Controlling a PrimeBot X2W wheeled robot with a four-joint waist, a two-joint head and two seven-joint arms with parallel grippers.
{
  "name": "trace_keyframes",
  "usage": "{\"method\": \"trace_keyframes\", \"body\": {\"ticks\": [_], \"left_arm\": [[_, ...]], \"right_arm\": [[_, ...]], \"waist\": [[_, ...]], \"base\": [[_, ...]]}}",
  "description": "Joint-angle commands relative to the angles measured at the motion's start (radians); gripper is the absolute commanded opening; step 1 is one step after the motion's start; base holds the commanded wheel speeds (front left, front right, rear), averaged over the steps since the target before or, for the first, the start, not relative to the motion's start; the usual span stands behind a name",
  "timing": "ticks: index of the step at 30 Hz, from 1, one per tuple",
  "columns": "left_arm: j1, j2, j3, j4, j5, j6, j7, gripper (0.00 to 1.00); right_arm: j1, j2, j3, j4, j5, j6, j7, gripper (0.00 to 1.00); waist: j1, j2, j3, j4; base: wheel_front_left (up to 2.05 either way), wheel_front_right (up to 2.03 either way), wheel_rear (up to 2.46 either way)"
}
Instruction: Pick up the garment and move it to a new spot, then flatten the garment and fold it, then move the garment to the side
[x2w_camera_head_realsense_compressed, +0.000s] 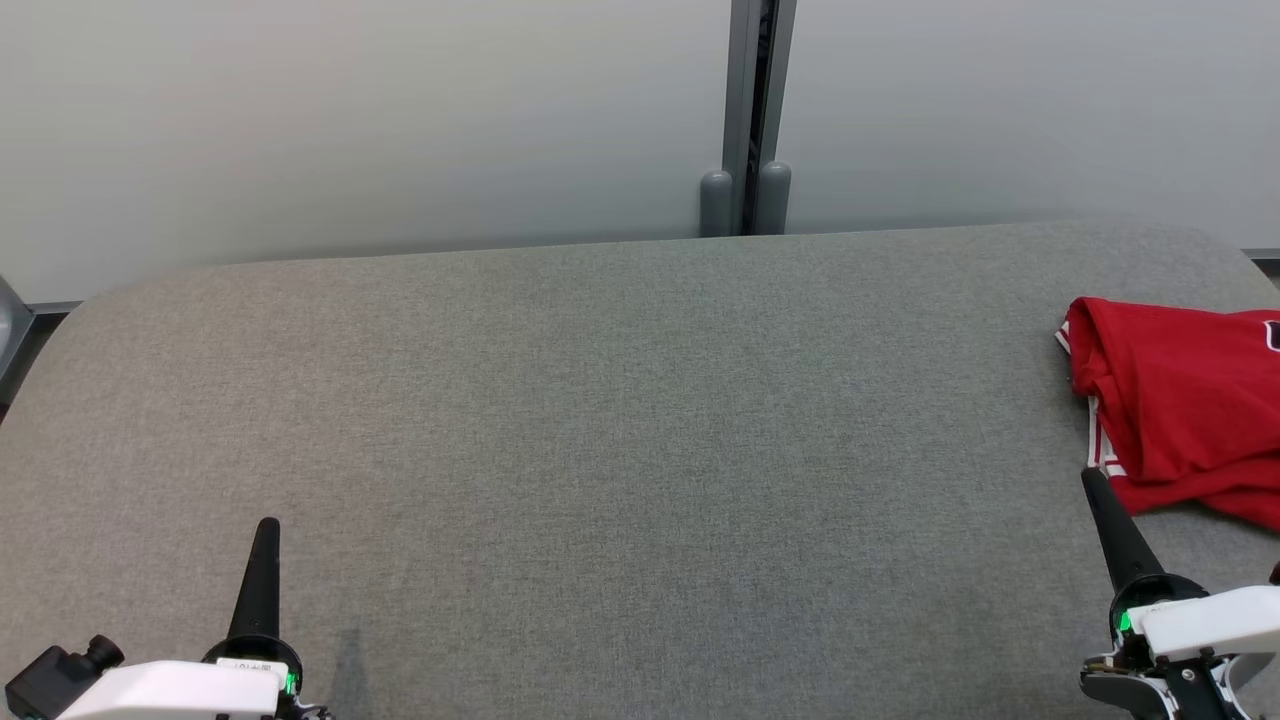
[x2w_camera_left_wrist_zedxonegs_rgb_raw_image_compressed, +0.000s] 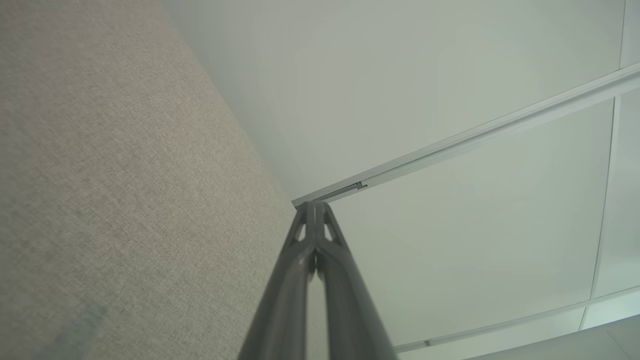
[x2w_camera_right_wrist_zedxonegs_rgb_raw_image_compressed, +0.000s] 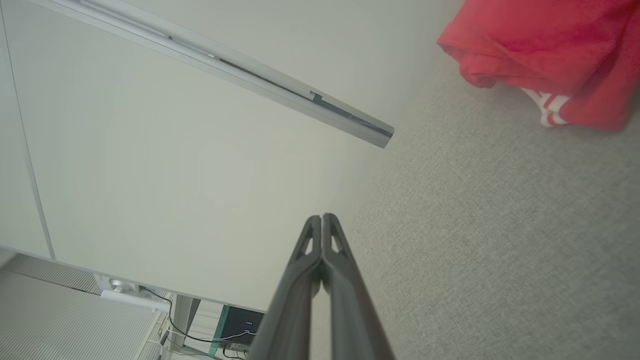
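Observation:
A red garment (x2w_camera_head_realsense_compressed: 1180, 405) with white striped trim lies folded in a compact heap at the far right of the grey padded table (x2w_camera_head_realsense_compressed: 600, 420), partly cut off by the picture's edge. In the right wrist view the garment (x2w_camera_right_wrist_zedxonegs_rgb_raw_image_compressed: 545, 50) sits at the top right. My right gripper (x2w_camera_head_realsense_compressed: 1090, 478) is shut and empty, its tip just in front of the garment's near left corner. My left gripper (x2w_camera_head_realsense_compressed: 267, 527) is shut and empty at the lower left, far from the garment. Each wrist view shows its own fingers pressed together: left gripper (x2w_camera_left_wrist_zedxonegs_rgb_raw_image_compressed: 315, 206), right gripper (x2w_camera_right_wrist_zedxonegs_rgb_raw_image_compressed: 322, 218).
A pale wall with a vertical metal post (x2w_camera_head_realsense_compressed: 757, 110) runs behind the table's far edge. The table's corners are rounded. A dark box with cables (x2w_camera_right_wrist_zedxonegs_rgb_raw_image_compressed: 237, 325) stands beyond the table in the right wrist view.

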Motion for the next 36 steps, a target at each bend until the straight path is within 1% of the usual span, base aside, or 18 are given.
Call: {"method": "trace_keyframes", "body": {"ticks": [1,36], "left_arm": [[-0.029,-0.001,0.012,-0.004,-0.022,-0.010,0.004,0.00],[-0.052,-0.035,0.066,0.014,-0.262,-0.058,0.054,0.00]], "right_arm": [[-0.019,-0.003,-0.006,-0.003,0.027,0.001,0.003,0.00],[-0.066,0.005,-0.010,0.067,0.293,0.001,0.035,0.00]], "waist": [[0.0000,0.0000,0.000,0.000],[0.0000,0.0000,-0.002,0.008]], "base": [[0.00,0.00,0.00],[0.00,0.00,0.00]]}}
